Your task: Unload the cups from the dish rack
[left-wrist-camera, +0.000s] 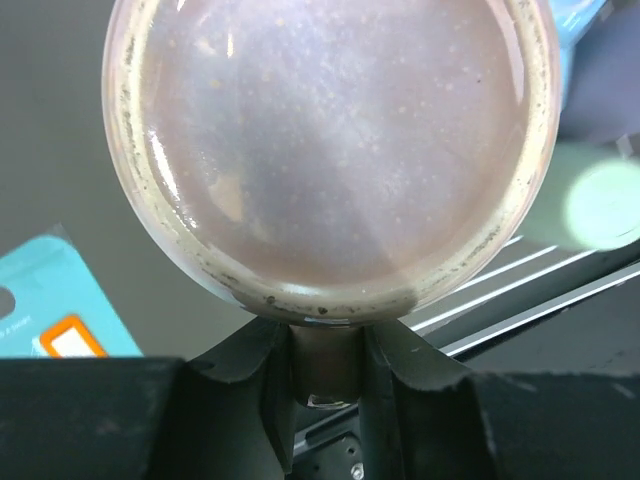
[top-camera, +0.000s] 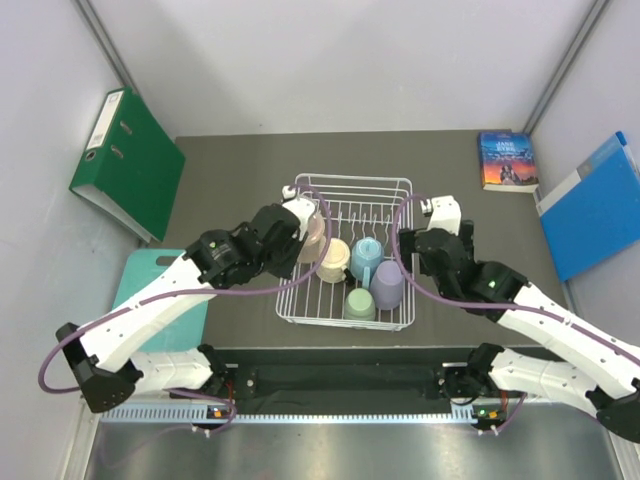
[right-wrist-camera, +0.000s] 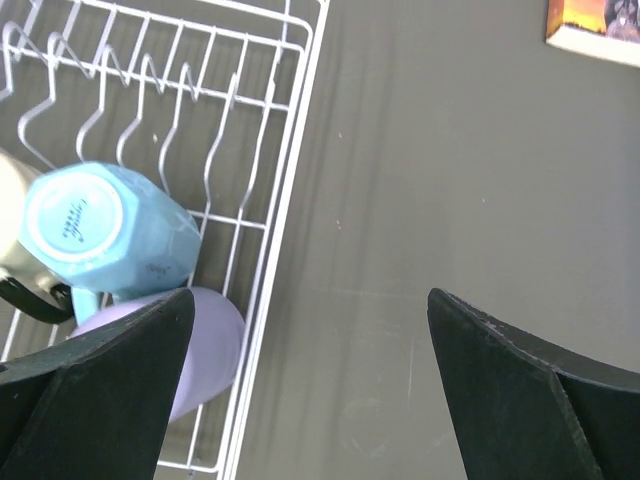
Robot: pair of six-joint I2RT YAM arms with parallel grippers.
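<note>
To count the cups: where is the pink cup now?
Top view: the pink cup is at the left edge of the dish rack, gripped by the left claw, beside the cream cup.

White walls [top-camera: 350, 60], dark grey table [top-camera: 230, 170]

In white wire dish rack [top-camera: 345, 215]: cream mug [top-camera: 333, 260] left of light blue mug [top-camera: 366, 255], sage green mug [top-camera: 360, 303] and lavender mug [top-camera: 387, 283] in front, pink mug [top-camera: 312, 238] at left edge. Left of rack: green binder [top-camera: 130, 165] behind teal cutting board [top-camera: 140, 275]; right: paperback book [top-camera: 506, 160], blue folder [top-camera: 595, 205].
</note>
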